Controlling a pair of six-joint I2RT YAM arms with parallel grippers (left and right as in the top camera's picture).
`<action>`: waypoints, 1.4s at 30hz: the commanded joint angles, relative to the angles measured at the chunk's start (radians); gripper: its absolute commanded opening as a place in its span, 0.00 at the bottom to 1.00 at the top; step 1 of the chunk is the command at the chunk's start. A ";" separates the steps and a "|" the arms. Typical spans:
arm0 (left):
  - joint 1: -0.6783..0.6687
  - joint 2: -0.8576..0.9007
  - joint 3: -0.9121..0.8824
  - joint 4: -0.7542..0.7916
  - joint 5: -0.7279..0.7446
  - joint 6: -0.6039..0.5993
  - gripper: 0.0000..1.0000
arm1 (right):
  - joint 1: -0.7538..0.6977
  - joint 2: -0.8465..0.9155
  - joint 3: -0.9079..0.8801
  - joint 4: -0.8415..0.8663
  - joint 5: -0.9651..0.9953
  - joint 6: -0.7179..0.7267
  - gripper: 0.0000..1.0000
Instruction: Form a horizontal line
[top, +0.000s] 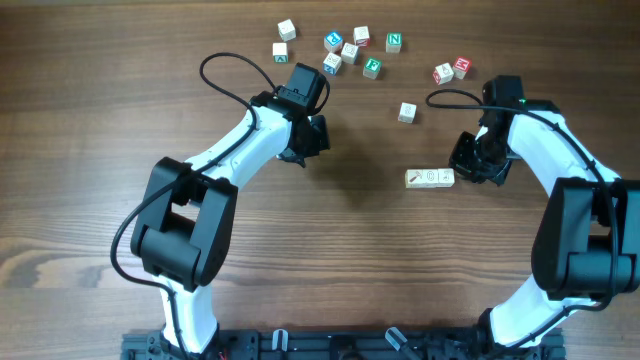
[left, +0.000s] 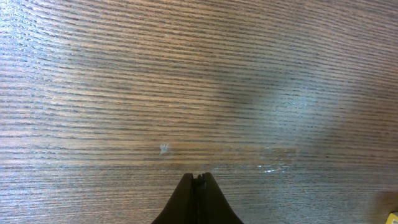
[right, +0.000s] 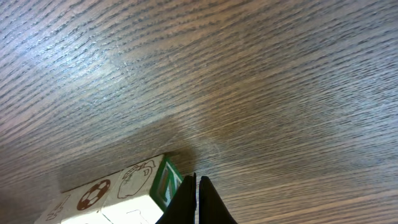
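Right tool (right: 197, 183), fingers pressed together and empty, sits with the horizontal line (top: 430, 178) of three pale cubes just beside it on its left, on the worktop (top: 350, 260). Left tool (left: 200, 182), likewise pressed together, is well apart; lettered cubes (top: 349, 50) lie scattered beyond it.

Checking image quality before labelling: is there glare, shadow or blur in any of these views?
Overhead: sharp and evenly lit, with only soft shadows on the table. Left wrist: a pale sheen washes out the wood grain at centre right. Right wrist: a similar sheen at upper left; the row of blocks is cropped by the bottom edge.
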 joint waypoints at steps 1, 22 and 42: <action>0.003 -0.025 -0.001 0.000 -0.009 -0.003 0.04 | 0.002 0.015 -0.005 -0.006 -0.024 0.015 0.05; 0.003 -0.025 -0.001 0.000 -0.009 -0.003 0.04 | 0.002 0.015 -0.005 -0.014 -0.065 0.014 0.05; 0.003 -0.025 -0.001 0.000 -0.009 -0.003 0.04 | 0.002 0.015 -0.005 0.012 -0.100 0.014 0.05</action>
